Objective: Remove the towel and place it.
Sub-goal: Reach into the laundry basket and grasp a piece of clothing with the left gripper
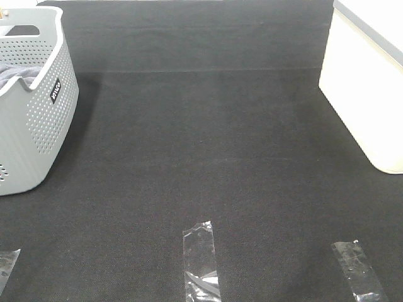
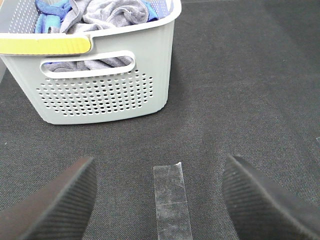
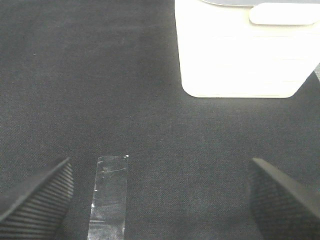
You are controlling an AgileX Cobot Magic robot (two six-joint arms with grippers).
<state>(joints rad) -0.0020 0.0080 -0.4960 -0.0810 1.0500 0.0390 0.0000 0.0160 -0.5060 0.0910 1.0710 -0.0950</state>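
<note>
The grey-lavender towel lies crumpled inside the grey perforated basket, next to a bright blue cloth. In the exterior high view the basket stands at the far left and a fold of the towel shows over its rim. My left gripper is open and empty, well above the dark mat a little in front of the basket. My right gripper is open and empty over the mat in front of a white bin. Neither gripper shows in the exterior high view.
The white bin stands at the right edge. Clear tape strips are stuck on the black mat near the front. The basket has a yellow-topped handle.
</note>
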